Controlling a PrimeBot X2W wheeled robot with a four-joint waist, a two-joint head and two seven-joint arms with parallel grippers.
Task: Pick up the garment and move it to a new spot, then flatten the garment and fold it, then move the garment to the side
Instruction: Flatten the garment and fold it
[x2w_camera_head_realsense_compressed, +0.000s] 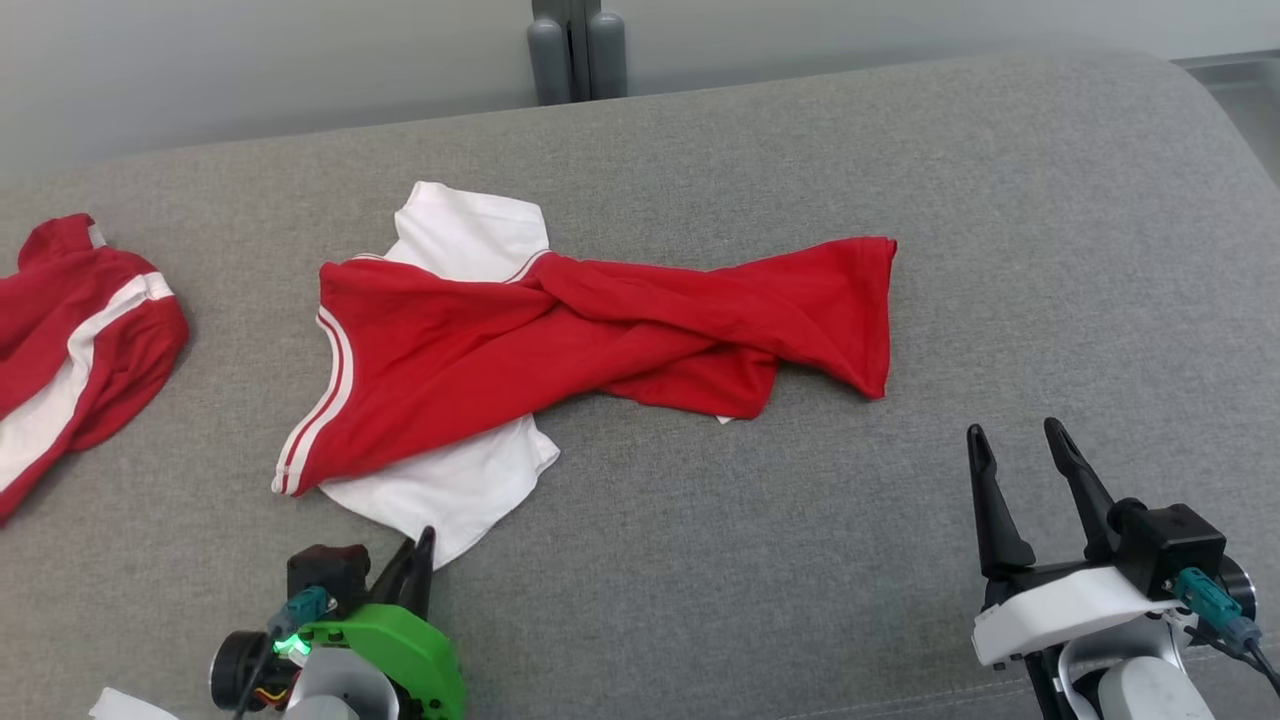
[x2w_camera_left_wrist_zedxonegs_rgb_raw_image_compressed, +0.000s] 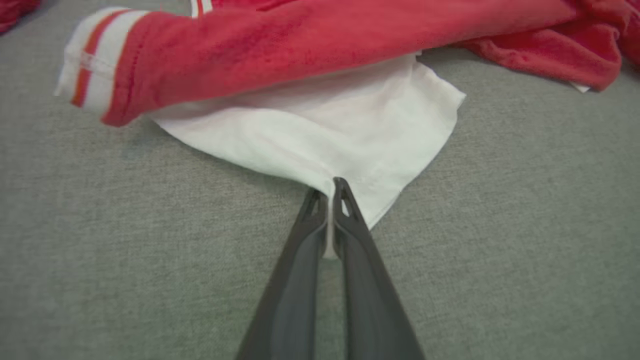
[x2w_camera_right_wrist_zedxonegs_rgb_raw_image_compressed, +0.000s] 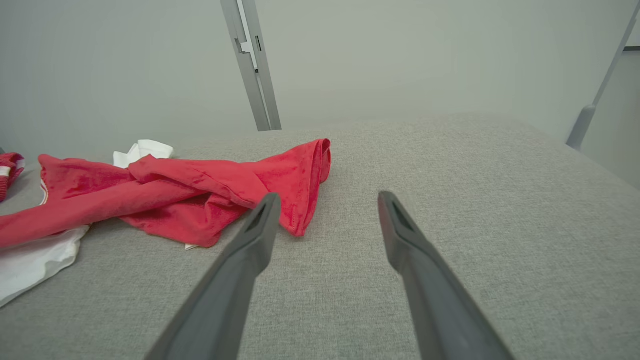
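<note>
Left hand (x2w_camera_head_realsense_compressed: 422, 545) sits nearest, jaws pinched shut on the closest white corner of the garment (x2w_camera_head_realsense_compressed: 560, 330). Its wrist view has both fingers (x2w_camera_left_wrist_zedxonegs_rgb_raw_image_compressed: 350, 220) pressed together with a sliver of white hem between them. Right hand (x2w_camera_head_realsense_compressed: 1015, 430) is also near, off the garment's right end and well apart from it, fingers spread wide with nothing between them. Garment lies on the grey padded surface (x2w_camera_head_realsense_compressed: 900, 550), starting right at the left hand's tips and stretching away from there. Its red body is twisted into a band running left to right, with white panels poking out on the near and far sides and red-white striped trim at its left end. Left of the garment, apart from it: second red piece (x2w_camera_head_realsense_compressed: 70, 330) with a white stripe. Beyond the garment, at the surface's far edge: grey post (x2w_camera_head_realsense_compressed: 577, 50).
</note>
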